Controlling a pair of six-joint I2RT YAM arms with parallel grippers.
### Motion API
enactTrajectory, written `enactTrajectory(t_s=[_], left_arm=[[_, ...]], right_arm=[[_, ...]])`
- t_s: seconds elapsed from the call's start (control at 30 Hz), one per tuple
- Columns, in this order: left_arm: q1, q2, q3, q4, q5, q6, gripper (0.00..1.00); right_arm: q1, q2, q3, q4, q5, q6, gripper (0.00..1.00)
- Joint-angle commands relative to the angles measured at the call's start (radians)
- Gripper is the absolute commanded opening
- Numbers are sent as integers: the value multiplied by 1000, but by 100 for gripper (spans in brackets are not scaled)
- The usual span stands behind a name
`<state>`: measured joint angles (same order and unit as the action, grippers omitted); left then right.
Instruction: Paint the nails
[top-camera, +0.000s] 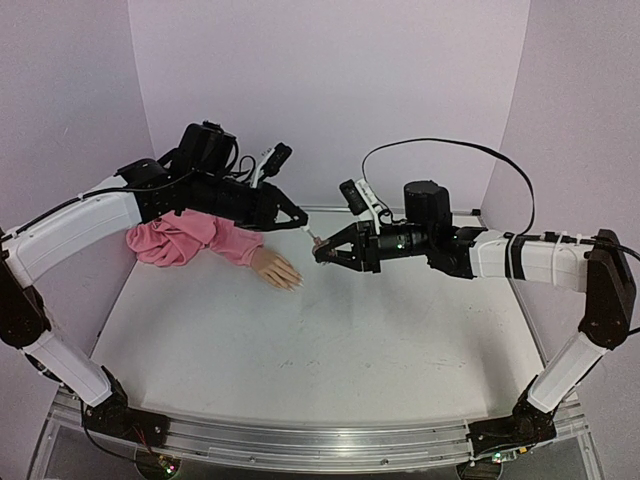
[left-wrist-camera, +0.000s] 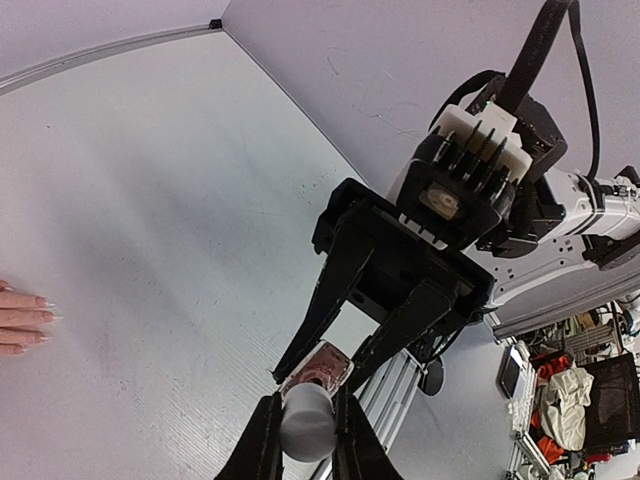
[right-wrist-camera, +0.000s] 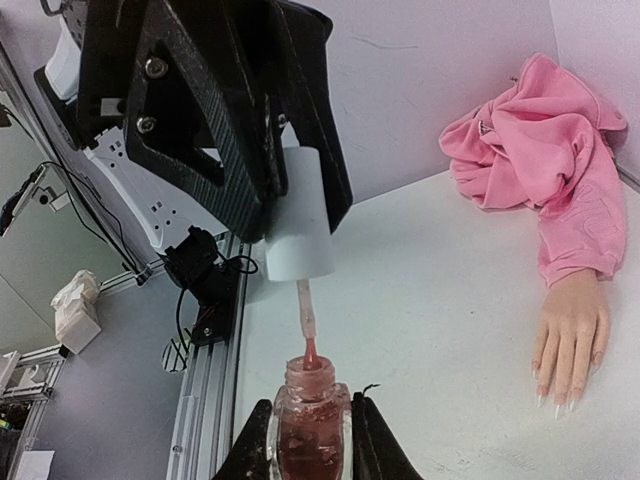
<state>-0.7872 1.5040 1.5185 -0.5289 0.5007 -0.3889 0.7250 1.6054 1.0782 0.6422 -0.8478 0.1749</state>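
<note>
My left end effector (top-camera: 303, 228) is clamped on the white cap (right-wrist-camera: 298, 225) and my right end effector (right-wrist-camera: 310, 445) is clamped on the glass polish bottle (right-wrist-camera: 310, 420). Both are held in the air above the worktop (top-camera: 300, 350). The brush stem (right-wrist-camera: 306, 320) hangs from the cap with its tip at the bottle's neck. The nails (right-wrist-camera: 553, 402) sit at the fingertips of the mannequin hand (top-camera: 276, 270), which lies flat on the worktop near my end effectors, toward my left, with its pink sleeve (right-wrist-camera: 540, 160) bunched behind it. I judge the nails to be tiny, hard and glossy, on a light hand that looks unfixed and may slide if pushed. Only the soft bristles should touch them, lightly, and my hold belongs on the cap's sides, not on the hand. My right wrist view shows the stem, its wet tip and the reddish polish, which the top view reduces to a speck. My left wrist view gives the cap end-on and the fingertips at its left edge. Only the top view shows the hand and both arms together.
</note>
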Motion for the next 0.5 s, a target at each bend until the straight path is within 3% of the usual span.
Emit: enactTrajectory(t_s=[0.0,0.47], left_arm=[[1,-54,10,13,-8,19,0],[8,-75,-12,14,-7,19,0]], right_arm=[[1,-7,48,38,-15,-12,0],[1,-4,51,40,-13,-8,0]])
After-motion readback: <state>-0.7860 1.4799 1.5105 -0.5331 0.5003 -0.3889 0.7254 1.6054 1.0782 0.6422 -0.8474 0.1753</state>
